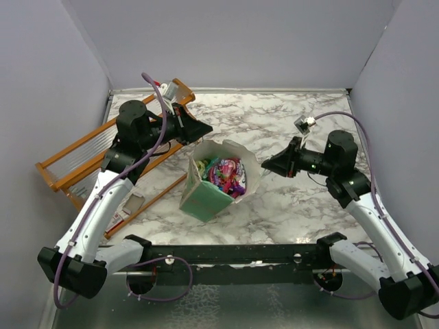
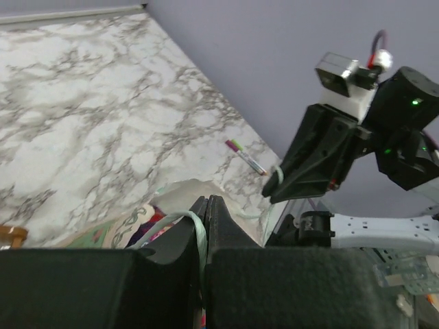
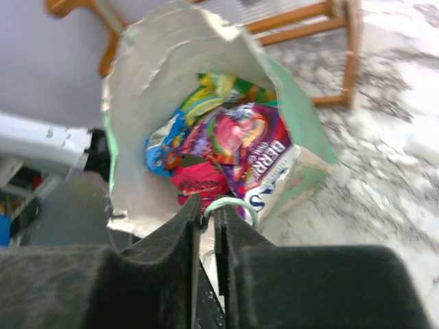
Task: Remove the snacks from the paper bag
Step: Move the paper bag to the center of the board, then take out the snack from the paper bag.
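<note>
The mint-green paper bag (image 1: 203, 199) stands tilted in the middle of the table, its mouth held wide. Several bright snacks (image 1: 226, 175) lie inside; in the right wrist view purple, red, blue and green packets (image 3: 235, 139) fill the cream interior (image 3: 147, 89). My left gripper (image 1: 206, 129) is at the bag's far-left rim and is shut on a string handle (image 2: 196, 232). My right gripper (image 1: 265, 166) is at the bag's right rim and is slightly open around the other string handle (image 3: 238, 203). The left wrist view shows my left gripper (image 2: 207, 203) and the right arm's fingers (image 2: 291, 185) across the bag.
An orange wooden rack (image 1: 82, 152) lies at the left, under my left arm. A flattened red-and-white carton (image 1: 126, 210) lies beside it near the front. A pink-capped pen (image 2: 246, 157) lies on the marble near the right gripper. Grey walls close three sides.
</note>
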### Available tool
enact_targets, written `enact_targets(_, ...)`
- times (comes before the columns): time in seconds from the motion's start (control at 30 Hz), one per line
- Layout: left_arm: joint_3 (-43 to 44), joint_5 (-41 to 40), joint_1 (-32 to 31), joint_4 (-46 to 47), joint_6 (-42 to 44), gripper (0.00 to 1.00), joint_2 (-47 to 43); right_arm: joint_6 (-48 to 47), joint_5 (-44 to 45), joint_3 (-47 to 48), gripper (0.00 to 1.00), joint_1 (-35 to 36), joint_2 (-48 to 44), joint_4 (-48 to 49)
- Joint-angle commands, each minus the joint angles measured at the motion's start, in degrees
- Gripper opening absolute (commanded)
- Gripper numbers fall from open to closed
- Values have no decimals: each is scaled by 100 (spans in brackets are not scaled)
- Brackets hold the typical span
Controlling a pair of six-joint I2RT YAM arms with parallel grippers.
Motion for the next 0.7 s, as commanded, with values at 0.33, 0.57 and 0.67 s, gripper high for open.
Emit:
enact_targets(0.33,-713,1475,26,2982,-953,0,-344,-24,3817,212,86,9,-1437,-2259)
enact_targets(0.57,-733,1500,26,2904,-869,0,-362,-1453,1620,769,99,9,-1503,-912)
enact_targets(0.67,-727,1482,27,2922,-882,0,-381,-1636,307,1071,99,9,-816,-730)
